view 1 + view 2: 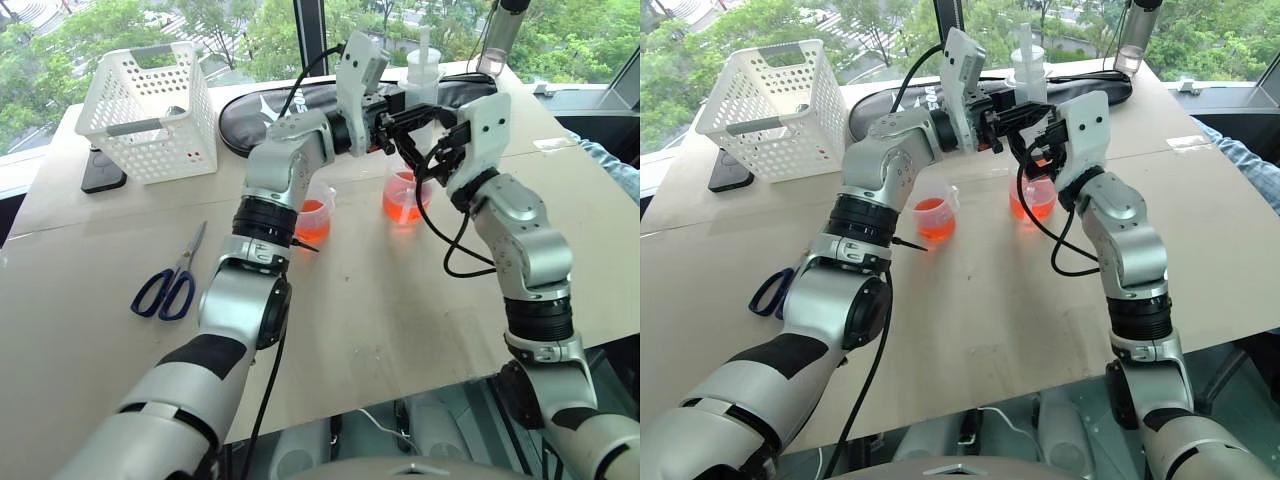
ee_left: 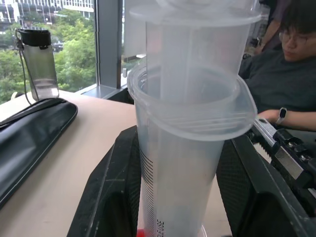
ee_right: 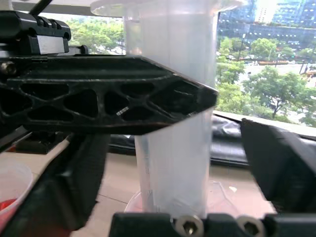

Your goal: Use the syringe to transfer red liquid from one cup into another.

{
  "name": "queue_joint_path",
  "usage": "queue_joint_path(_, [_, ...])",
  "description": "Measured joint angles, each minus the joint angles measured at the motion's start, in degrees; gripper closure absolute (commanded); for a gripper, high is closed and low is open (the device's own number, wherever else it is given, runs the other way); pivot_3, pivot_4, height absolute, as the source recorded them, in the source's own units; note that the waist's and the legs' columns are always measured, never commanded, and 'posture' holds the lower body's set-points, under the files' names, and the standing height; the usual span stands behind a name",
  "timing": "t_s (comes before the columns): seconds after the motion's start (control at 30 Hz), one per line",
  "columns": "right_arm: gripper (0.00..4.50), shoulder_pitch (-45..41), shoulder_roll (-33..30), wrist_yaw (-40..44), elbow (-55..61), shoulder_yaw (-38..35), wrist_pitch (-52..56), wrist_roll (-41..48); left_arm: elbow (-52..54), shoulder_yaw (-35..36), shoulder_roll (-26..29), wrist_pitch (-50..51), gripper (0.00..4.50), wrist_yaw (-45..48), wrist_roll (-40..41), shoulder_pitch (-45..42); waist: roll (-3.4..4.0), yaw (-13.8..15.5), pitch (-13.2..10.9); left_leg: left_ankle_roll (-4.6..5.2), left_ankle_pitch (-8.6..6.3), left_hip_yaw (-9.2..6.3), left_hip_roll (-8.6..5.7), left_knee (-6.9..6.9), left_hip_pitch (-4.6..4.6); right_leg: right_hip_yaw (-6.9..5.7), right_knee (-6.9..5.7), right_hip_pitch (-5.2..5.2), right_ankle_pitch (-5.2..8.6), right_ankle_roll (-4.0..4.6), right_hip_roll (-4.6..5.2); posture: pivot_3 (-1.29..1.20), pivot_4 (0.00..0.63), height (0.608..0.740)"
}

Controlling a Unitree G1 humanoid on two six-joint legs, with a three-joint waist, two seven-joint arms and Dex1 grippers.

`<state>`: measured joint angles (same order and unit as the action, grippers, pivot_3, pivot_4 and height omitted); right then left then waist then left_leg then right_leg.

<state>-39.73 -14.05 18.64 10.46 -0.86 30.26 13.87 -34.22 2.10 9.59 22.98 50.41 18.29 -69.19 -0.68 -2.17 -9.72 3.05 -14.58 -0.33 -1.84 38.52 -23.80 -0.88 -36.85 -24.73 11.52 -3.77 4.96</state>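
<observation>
Your robot's arms (image 1: 255,275) are silver-grey metal segments joined by black ribbed rings, with black patches on the pale forearm shells near the camera. A white plate sits at each wrist, carrying a black block. Thin black cables run along both arms: one loops loosely off the right forearm, another hangs down beside the left. Each gripper has black fingers (image 3: 113,101) with a triangular lattice of cut-outs and scuffed edges. Two silver hex-socket screws (image 3: 215,227) sit in the black base of the right gripper (image 3: 173,163).
</observation>
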Motion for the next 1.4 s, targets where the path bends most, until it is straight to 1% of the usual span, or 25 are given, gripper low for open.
queue_joint_path(0.07, [0.0,0.61,-2.59,1.32,2.06,-0.03,1.1,0.32,-0.01,0.48,0.56,0.03,2.98,-0.33,0.08,0.0,0.0,0.03,0.0,0.0,0.0,-0.01,0.0,0.0,0.0,-0.01,0.0,0.0,0.0,0.0,0.0,0.0,0.15,0.724])
queue_joint_path(0.23, [0.0,4.26,-5.24,2.29,6.59,-1.17,3.88,2.38,-0.09,4.22,2.19,1.94,2.98,-2.14,2.55,0.0,-0.01,0.03,0.0,0.01,0.0,0.0,0.01,0.0,0.0,0.0,0.0,0.0,0.0,0.0,0.0,0.0,0.15,0.724])
queue_joint_path(0.3, [0.0,4.84,-5.69,2.28,8.61,-2.88,5.44,4.16,-0.07,6.58,3.24,4.61,2.98,-3.47,4.44,0.02,-0.01,-0.04,0.0,0.01,0.0,0.0,0.01,0.0,0.01,0.0,0.01,0.0,0.0,0.0,0.0,0.0,0.15,0.724])
queue_joint_path(0.37, [0.0,4.85,-5.91,2.17,10.98,-4.53,5.92,5.68,0.11,10.06,4.26,9.74,2.98,-5.75,7.92,0.03,-0.01,-0.01,0.0,0.01,0.0,-0.04,0.02,0.0,0.01,-0.02,0.01,-0.01,0.0,0.0,-0.01,0.0,0.15,0.724])
queue_joint_path(0.43, [0.0,4.81,-6.12,2.23,12.22,-4.71,6.07,6.68,0.74,12.84,5.55,14.31,2.98,-7.73,10.79,0.26,-0.01,-0.1,0.0,0.0,0.0,-0.04,0.02,0.0,0.02,-0.01,0.0,0.0,0.0,0.0,-0.01,0.0,0.15,0.724])
queue_joint_path(0.5, [0.0,4.71,-6.87,2.58,13.1,-4.43,7.26,7.14,2.44,15.28,7.36,18.53,2.98,-9.62,13.41,1.11,-0.01,-0.17,0.0,0.0,0.0,-0.04,0.02,0.0,0.02,-0.01,-0.01,-0.01,0.0,0.0,-0.01,0.0,0.15,0.724])
queue_joint_path(0.63, [0.0,2.84,-8.18,4.59,14.9,-2.91,11.21,10.17,7.27,20.46,13.24,27.97,2.98,-13.36,18.46,4.3,-0.01,-0.31,0.0,-0.01,0.0,-0.12,0.02,-0.01,0.03,0.03,-0.01,-0.04,0.0,0.0,-0.03,0.0,0.15,0.724])
queue_joint_path(0.7, [0.0,1.87,-8.12,5.35,15.65,-1.83,11.85,11.21,9.39,22.02,15.71,31.48,2.99,-14.61,20.32,5.39,-0.01,-0.15,0.0,-0.02,0.0,-0.16,0.02,0.0,0.02,0.01,0.0,-0.04,0.0,0.0,-0.02,0.0,0.15,0.724])
queue_joint_path(0.77, [0.0,1.23,-8.16,6.16,15.74,-0.28,11.87,11.41,13.25,22.69,19.81,35.69,2.99,-15.35,21.99,7.19,-0.03,-0.07,0.02,-0.02,0.0,-0.15,-0.01,0.0,0.02,0.03,-0.01,-0.03,0.0,0.0,0.0,0.0,0.15,0.724])
queue_joint_path(0.9, [0.0,0.16,-8.14,7.38,13.57,1.24,10.65,10.98,18.5,22.66,24.06,38.13,2.99,-15.72,22.58,10.56,-0.08,0.3,0.05,-0.03,0.0,-0.15,-0.05,0.03,0.03,0.05,0.01,-0.02,0.0,0.0,0.04,0.0,0.15,0.724])
queue_joint_path(0.97, [0.0,-0.78,-8.17,8.0,11.44,1.94,9.61,10.3,21.64,21.94,25.07,38.03,2.99,-15.7,22.42,13.29,-0.09,0.44,0.05,-0.04,0.01,-0.15,-0.05,0.04,0.04,0.06,0.04,-0.02,0.0,0.0,0.05,0.0,0.15,0.724])
queue_joint_path(1.03, [0.0,-1.78,-8.15,8.47,9.64,2.46,9.2,9.57,23.39,20.84,24.93,38.03,2.99,-15.72,22.42,14.76,-0.1,0.76,0.05,-0.04,0.01,-0.16,-0.05,0.04,0.03,0.04,0.05,-0.03,0.0,0.01,0.04,0.0,0.15,0.724])
queue_joint_path(1.17, [0.0,-4.73,-8.04,9.37,5.81,3.12,8.15,8.75,28.48,16.87,25.68,34.84,2.99,-14.66,20.97,18.5,-0.1,1.05,0.05,-0.06,0.01,-0.09,-0.05,0.03,0.06,0.11,0.05,-0.06,0.0,0.02,0.04,0.0,0.15,0.724])
queue_joint_path(1.23, [0.0,-7.65,-7.42,9.46,3.39,2.87,9.17,9.01,29.85,14.57,26.12,32.62,2.99,-13.33,19.8,20.57,-0.1,0.97,0.05,-0.07,0.02,-0.07,-0.04,0.02,0.07,0.13,0.04,-0.08,-0.01,0.02,0.04,0.0,0.15,0.724])
queue_joint_path(1.4, [0.0,-15.39,-3.33,8.75,-0.66,2.8,14.46,11.28,30.33,10.62,27.11,27.77,2.99,-10.41,17.17,22.06,-0.1,1.04,0.05,-0.08,0.02,-0.08,-0.03,-0.01,0.06,0.12,0.03,-0.11,-0.01,0.03,0.03,0.0,0.15,0.724])
